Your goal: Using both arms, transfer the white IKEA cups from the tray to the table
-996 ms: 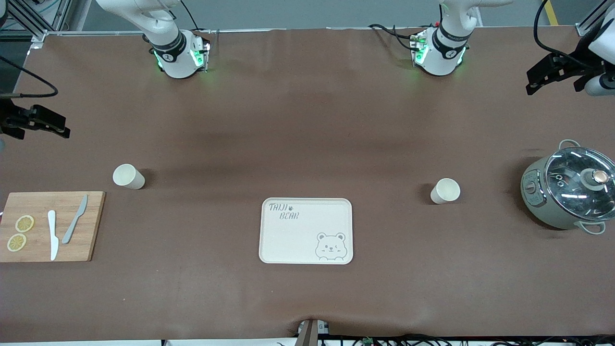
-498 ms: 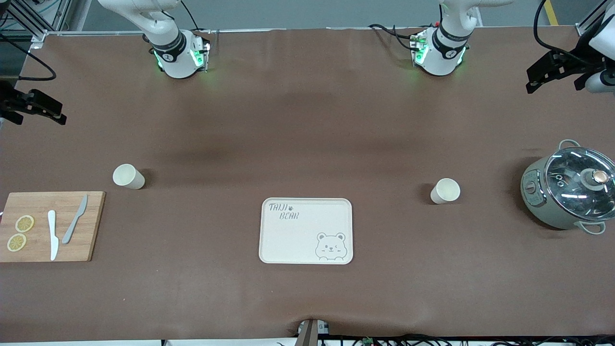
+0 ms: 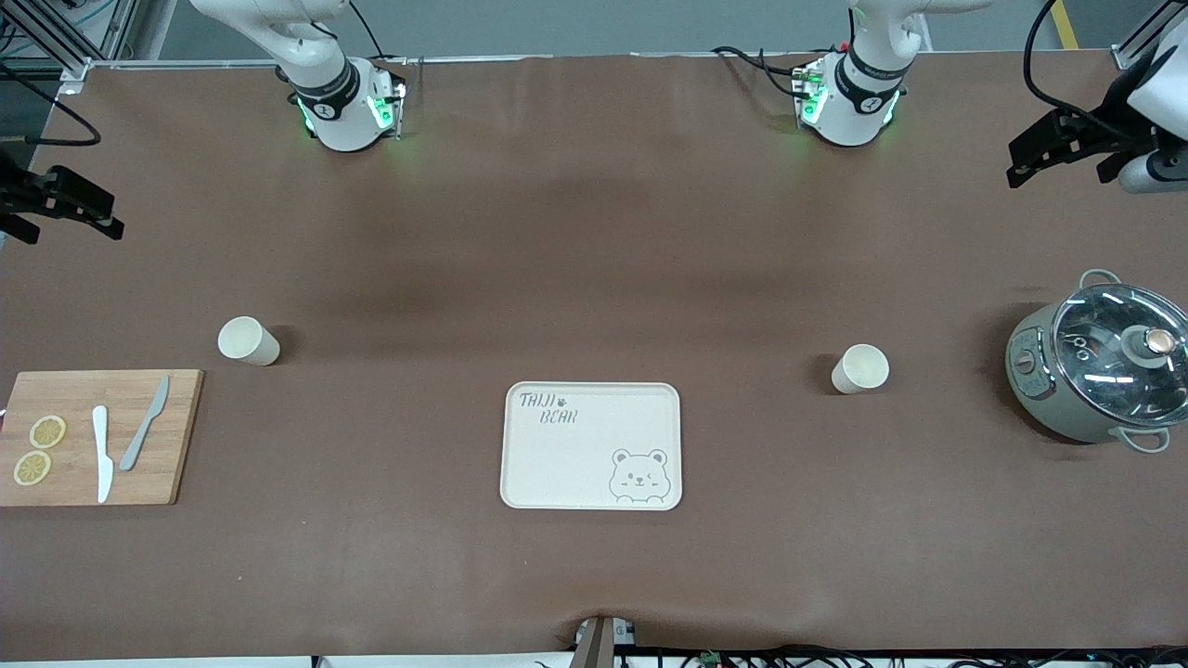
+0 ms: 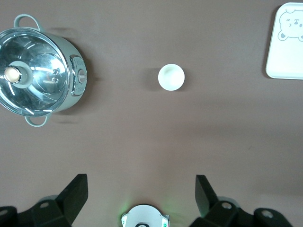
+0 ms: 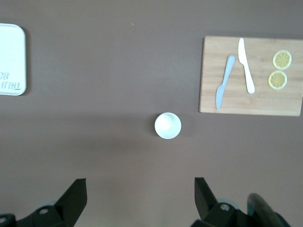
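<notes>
Two white IKEA cups stand upright on the brown table. One cup point(image 3: 249, 340) is toward the right arm's end, beside the cutting board. The other cup point(image 3: 860, 368) is toward the left arm's end, between the tray and the pot. My left gripper point(image 3: 1021, 165) hangs open and empty high over the table edge at its end; its wrist view looks down on its cup point(image 4: 171, 77), well clear of the left gripper point(image 4: 141, 185). My right gripper point(image 3: 107, 215) hangs open and empty at the other end; its cup point(image 5: 167, 125) lies apart from the right gripper point(image 5: 140, 187).
A cream bear tray point(image 3: 557, 459) lies between the cups, nearer the front camera. A grey-green lidded pot point(image 3: 1100, 366) stands at the left arm's end. A wooden cutting board point(image 3: 176, 436) with two knives and lemon slices lies at the right arm's end.
The right gripper has drifted slightly outward and toward the bases' edge of the table, still open. The cups have not moved.
</notes>
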You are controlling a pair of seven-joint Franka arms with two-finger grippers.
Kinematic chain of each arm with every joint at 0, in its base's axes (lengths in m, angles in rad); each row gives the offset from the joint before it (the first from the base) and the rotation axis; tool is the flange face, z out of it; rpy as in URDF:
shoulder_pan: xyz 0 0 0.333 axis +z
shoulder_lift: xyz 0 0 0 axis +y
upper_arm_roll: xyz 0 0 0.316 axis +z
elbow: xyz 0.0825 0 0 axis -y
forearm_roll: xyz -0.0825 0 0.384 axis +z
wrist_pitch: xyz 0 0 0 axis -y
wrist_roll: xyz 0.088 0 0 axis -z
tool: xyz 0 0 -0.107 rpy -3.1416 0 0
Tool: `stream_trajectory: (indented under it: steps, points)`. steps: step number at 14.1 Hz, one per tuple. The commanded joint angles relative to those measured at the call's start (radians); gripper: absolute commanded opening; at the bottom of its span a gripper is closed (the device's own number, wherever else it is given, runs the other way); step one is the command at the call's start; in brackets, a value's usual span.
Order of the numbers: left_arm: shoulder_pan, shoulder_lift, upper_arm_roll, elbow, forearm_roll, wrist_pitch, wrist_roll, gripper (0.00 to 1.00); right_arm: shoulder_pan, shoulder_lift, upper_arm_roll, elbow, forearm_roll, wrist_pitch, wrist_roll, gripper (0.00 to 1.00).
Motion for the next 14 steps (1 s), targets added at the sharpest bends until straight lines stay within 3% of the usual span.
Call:
stream_trajectory:
  steps: [1, 14]
  points:
    - [0.007, -0.001, 0.005, 0.008, -0.016, -0.007, 0.017, 1.0, 0.005, -0.012, 0.003, 0.028, 0.002, -0.004, -0.005, 1.0]
    - [0.007, -0.004, 0.005, 0.01, -0.01, -0.007, -0.009, 1.0, -0.015, 0.006, -0.006, 0.034, 0.017, 0.004, 0.001, 1.0]
